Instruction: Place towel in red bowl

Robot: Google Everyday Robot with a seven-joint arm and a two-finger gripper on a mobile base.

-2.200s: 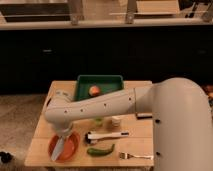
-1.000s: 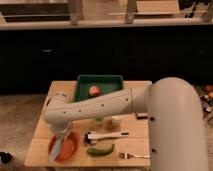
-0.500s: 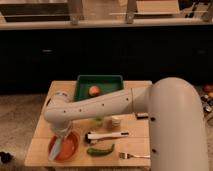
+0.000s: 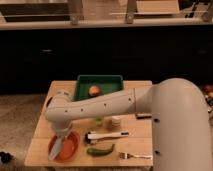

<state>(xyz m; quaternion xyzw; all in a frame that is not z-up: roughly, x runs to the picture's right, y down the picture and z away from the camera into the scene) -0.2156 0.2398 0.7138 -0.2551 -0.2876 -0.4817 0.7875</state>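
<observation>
The pale grey-blue cloth towel (image 4: 56,146) lies in the shallow round red bowl (image 4: 73,143) at the near-left corner of the light wooden bench (image 4: 45,125); the white arm's gripper (image 4: 62,132) hangs directly over the bowl, at the towel's upper end; whether it is clamped or released cannot be told; a curved green pepper (image 4: 100,149) lies just right of the bowl.

Kitchen-like room: long pale countertop (image 4: 100,22) above dark cabinet fronts (image 4: 125,55), small wooden bench (image 4: 132,143) in front; the robot's tool (image 4: 60,139) hangs over its near edge.
</observation>
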